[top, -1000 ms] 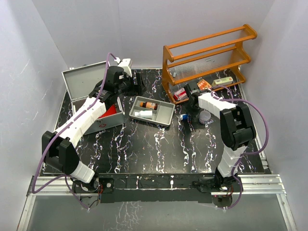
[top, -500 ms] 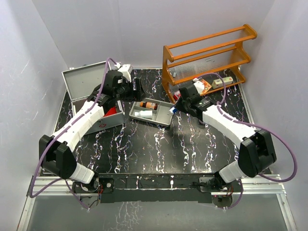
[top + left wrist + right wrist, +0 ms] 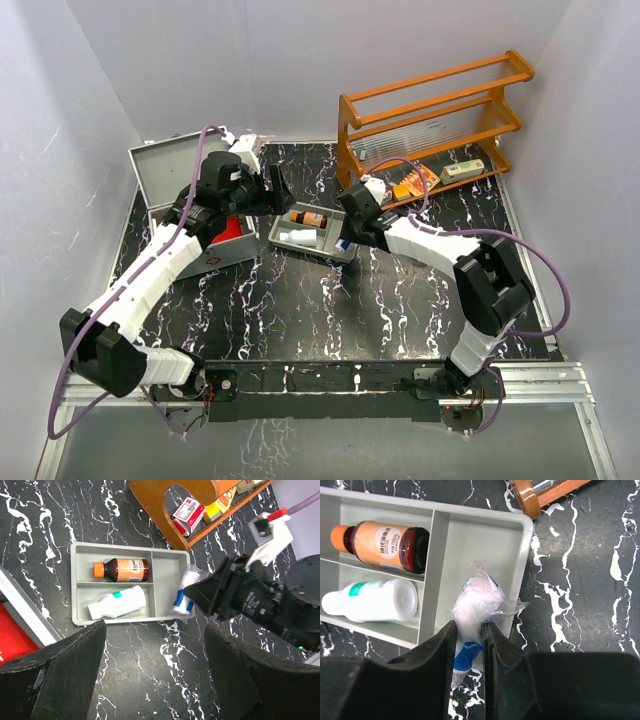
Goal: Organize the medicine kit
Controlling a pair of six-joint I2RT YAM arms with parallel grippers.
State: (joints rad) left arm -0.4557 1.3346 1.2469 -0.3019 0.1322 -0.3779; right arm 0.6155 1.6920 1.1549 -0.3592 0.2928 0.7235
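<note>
Pinching a plastic-wrapped blue-and-white packet (image 3: 481,599), the right gripper (image 3: 468,636) held it over the right compartment of the grey divided tray (image 3: 527,539), beside 2 bottles. The left gripper (image 3: 155,630) hovered above the tray, jaws wide and empty. The medicine kit (image 3: 165,170) stood open at the table's (image 3: 300,310) far left.

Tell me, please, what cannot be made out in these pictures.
- Medicine kit interior: top view, covered by the left arm; left wrist view cuts it at the edge.
- Packet in the right claw: right wrist view, crumpled wrap and fingers hide its print.
- Brown bottle label: top view, too small.
</note>
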